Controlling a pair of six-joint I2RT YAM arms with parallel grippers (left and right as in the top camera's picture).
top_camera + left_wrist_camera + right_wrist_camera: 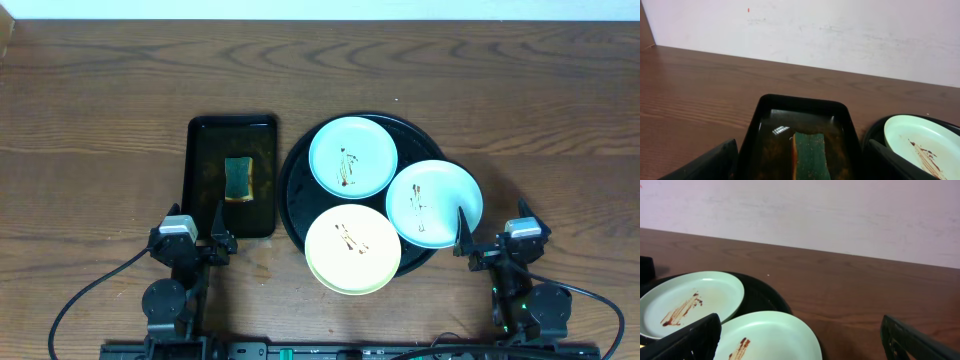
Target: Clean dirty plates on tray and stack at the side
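Observation:
The round black tray (293,190) holds three sauce-streaked plates: a mint plate (352,157) at the back, a second mint plate (434,203) overhanging the right rim, and a yellow plate (352,249) overhanging the front rim. My left gripper (197,223) is open and empty at the near end of the rectangular tray. My right gripper (490,226) is open and empty, just right of the second mint plate. The right wrist view shows both mint plates, the back one (690,300) and the near one (770,335). The left wrist view shows the back mint plate (925,145).
A small rectangular black tray (203,170) left of the round tray holds brownish liquid and a green-topped sponge (238,179), which also shows in the left wrist view (809,155). Bare wood tabletop (540,110) lies right, left and behind. A pale wall (840,30) stands at the far edge.

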